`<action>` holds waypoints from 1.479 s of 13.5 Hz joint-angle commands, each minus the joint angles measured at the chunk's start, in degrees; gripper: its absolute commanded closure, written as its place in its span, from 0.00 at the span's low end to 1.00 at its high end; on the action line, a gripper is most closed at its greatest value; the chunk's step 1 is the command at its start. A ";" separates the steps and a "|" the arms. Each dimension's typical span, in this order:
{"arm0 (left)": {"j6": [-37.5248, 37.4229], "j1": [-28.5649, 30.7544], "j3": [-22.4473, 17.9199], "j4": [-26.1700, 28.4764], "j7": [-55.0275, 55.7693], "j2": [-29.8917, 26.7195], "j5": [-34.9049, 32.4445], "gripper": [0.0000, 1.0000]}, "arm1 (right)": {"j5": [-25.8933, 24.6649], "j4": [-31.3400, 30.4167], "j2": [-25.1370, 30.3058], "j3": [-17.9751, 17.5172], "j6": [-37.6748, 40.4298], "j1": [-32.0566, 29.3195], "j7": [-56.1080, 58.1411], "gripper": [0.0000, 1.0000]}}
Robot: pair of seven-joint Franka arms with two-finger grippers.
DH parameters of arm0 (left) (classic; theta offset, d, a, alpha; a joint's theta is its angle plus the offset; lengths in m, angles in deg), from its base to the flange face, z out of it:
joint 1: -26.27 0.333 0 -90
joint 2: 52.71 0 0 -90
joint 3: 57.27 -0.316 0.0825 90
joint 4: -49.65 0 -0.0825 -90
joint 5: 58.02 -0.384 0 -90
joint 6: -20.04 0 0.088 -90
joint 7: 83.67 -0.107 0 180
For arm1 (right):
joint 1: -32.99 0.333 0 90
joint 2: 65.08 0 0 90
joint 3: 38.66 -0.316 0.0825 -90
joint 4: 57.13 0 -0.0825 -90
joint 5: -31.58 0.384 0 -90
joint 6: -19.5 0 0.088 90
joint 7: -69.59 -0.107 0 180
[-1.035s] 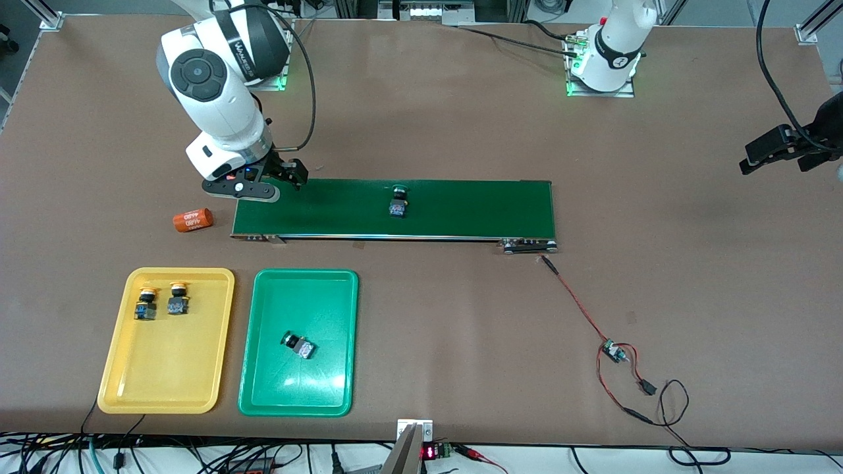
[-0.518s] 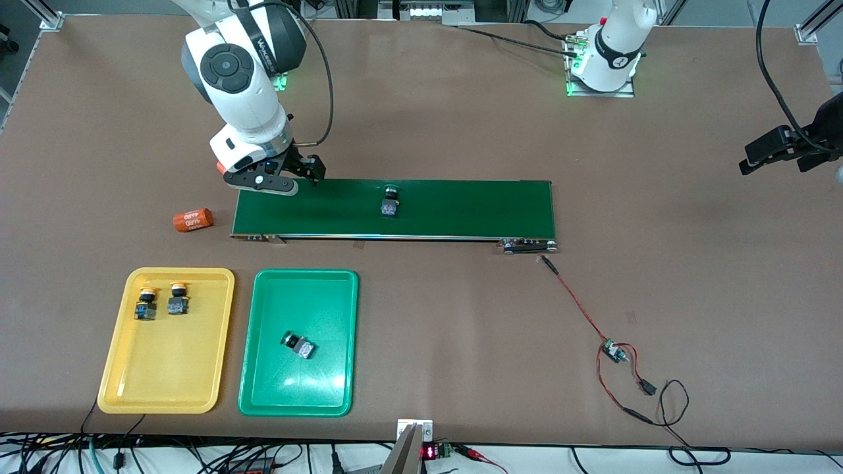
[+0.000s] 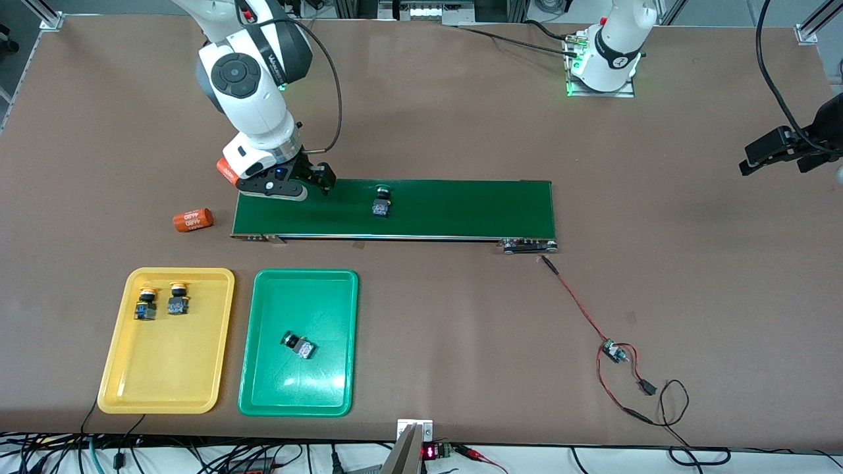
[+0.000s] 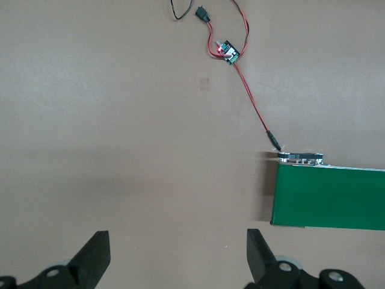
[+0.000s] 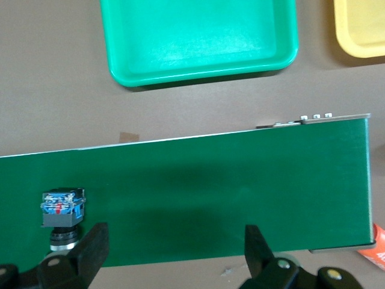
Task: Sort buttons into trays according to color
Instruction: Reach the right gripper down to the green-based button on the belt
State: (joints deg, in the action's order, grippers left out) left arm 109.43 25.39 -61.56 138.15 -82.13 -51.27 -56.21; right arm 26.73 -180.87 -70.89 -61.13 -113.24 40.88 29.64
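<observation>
A dark-capped button lies on the green conveyor belt; the right wrist view shows that button just beside one finger. My right gripper hangs open over the belt's edge toward the right arm's end, and in its wrist view the gripper has nothing between its fingers. The yellow tray holds two yellow-capped buttons. One dark button lies in the green tray. My left gripper waits open over bare table off the belt's other end.
An orange cylinder lies on the table beside the belt's end near the right arm. A red wire with a small circuit board trails from the belt's other end toward the front camera. Both trays sit nearer that camera than the belt.
My right gripper has moved along the belt toward the button. The button has travelled along the belt toward the right arm's end. The left arm has not moved.
</observation>
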 commanded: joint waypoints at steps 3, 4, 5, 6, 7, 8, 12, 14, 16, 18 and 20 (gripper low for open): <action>1.41 0.27 0.16 0.17 -1.27 0.14 -1.01 0.00 | 0.55 -0.36 -2.97 -0.29 -0.94 2.12 -1.00 0.00; 1.41 0.27 0.16 0.17 -1.27 0.14 -1.01 0.00 | 0.55 -0.36 -3.41 -0.29 -1.03 2.65 -1.09 0.00; 1.50 0.27 0.16 0.09 -1.27 0.23 -1.01 0.00 | 0.55 -0.36 -4.29 -0.38 -1.12 3.18 -1.18 0.00; 1.50 0.27 0.16 0.09 -1.27 0.23 -1.01 0.00 | 0.55 -0.36 -4.65 -0.90 -1.56 3.36 -1.18 0.00; 1.50 0.27 0.16 0.09 -1.27 0.23 -1.01 0.00 | 0.55 -0.36 -5.52 -1.08 -1.91 3.44 -1.26 0.00; 1.50 0.27 0.16 0.09 -1.27 0.23 -1.01 0.00 | 0.55 -0.36 -6.14 -1.17 -2.43 3.45 -1.27 0.00; 1.93 0.27 0.16 0.09 -1.27 0.23 -1.10 0.00 | 0.55 -0.36 -7.02 -1.52 -2.97 3.53 -1.27 0.00; 2.20 0.27 0.16 0.09 -1.27 0.23 -1.10 0.00 | 0.55 -0.28 -7.37 -1.61 -3.05 3.36 -1.18 0.00; 2.20 0.27 0.16 0.09 -1.27 0.23 -1.10 0.00 | 0.55 -0.28 -7.55 -1.61 -3.23 3.36 -1.18 0.00; 2.20 0.27 0.16 0.09 -1.27 0.32 -1.01 0.00 | 0.55 -0.28 -7.99 -1.61 -4.02 3.36 -1.18 0.00; 2.20 0.62 0.07 0.17 -1.27 0.32 -1.01 0.00 | 0.55 -0.28 -8.25 -1.61 -4.89 3.36 -1.18 0.00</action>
State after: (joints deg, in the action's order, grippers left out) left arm 111.14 25.47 -61.57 138.18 -82.14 -50.84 -56.21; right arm 26.73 -180.96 -78.82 -62.14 -116.66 44.51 29.06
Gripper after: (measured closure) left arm 0.000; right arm 0.000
